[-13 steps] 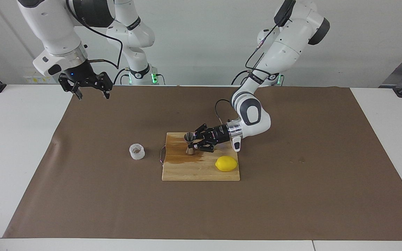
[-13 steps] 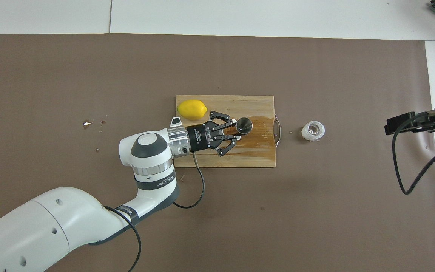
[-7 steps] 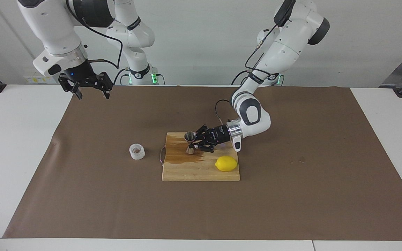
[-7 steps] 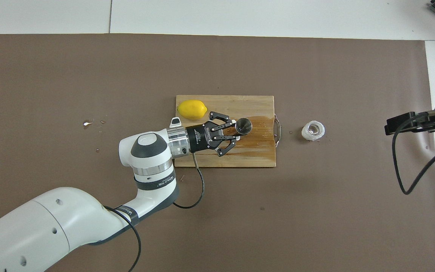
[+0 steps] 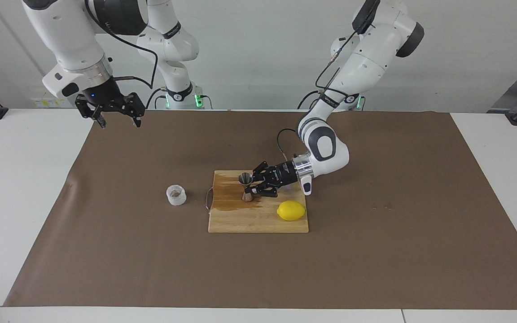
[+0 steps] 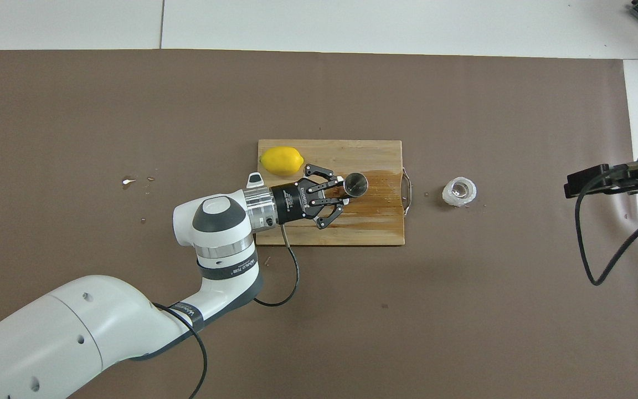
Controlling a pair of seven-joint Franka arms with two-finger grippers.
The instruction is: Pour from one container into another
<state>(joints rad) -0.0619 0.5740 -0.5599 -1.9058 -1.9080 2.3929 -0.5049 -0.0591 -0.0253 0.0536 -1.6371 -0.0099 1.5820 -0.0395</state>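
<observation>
The steel hourglass jigger [image 5: 245, 187] stands nearly upright on the wet part of the wooden cutting board [image 5: 258, 220]; it also shows in the overhead view [image 6: 356, 184]. My left gripper [image 5: 253, 187] lies low and level over the board, its fingers on either side of the jigger's waist, gripping it [image 6: 343, 190]. I cannot tell if the jigger's base touches the board. The small whitish ribbed cup [image 5: 176, 195] stands alone on the brown paper beside the board, toward the right arm's end [image 6: 459, 192]. My right gripper [image 5: 117, 120] is open and empty, waiting high over the paper's corner.
A lemon [image 5: 291, 210] lies on the board's corner toward the left arm's end [image 6: 281, 160]. A brown wet stain [image 5: 229, 197] covers the board's cup-side part. The board's metal handle [image 6: 406, 191] points at the cup. A few drops [image 6: 128, 180] lie on the paper.
My left gripper has drawn back slightly toward the left arm's end, and the jigger shifted a little with it and came lower. The cup and right arm have not moved.
</observation>
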